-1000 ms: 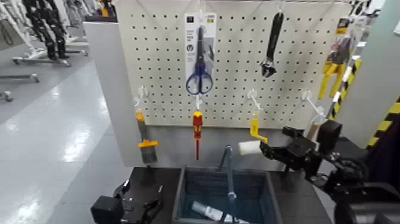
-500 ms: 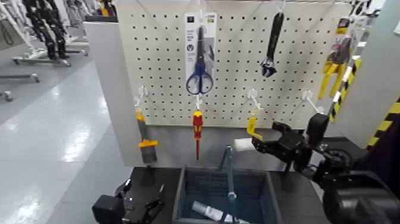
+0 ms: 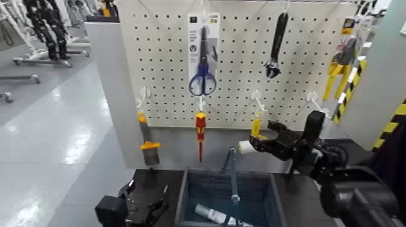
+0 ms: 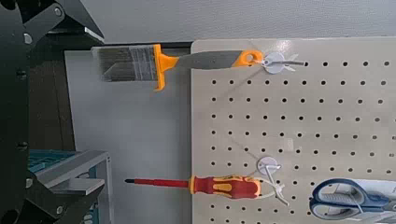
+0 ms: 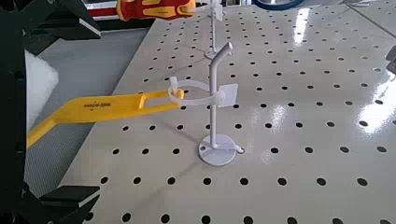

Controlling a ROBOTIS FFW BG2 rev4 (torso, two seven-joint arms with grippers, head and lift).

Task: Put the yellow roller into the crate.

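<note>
Reaches with the right gripper (image 3: 261, 131) spread open, gripping nothing, around the yellow roller (image 3: 256, 127), hooked near the pegboard's (image 3: 235, 60) lower edge. Parks the left gripper (image 3: 148, 188), jaws apart, beside the crate's (image 3: 182, 199) left edge.

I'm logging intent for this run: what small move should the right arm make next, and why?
Probably ease the open right gripper forward around the yellow handle, then close: the handle lies between its jaws and its loop is still on the hook.
</note>
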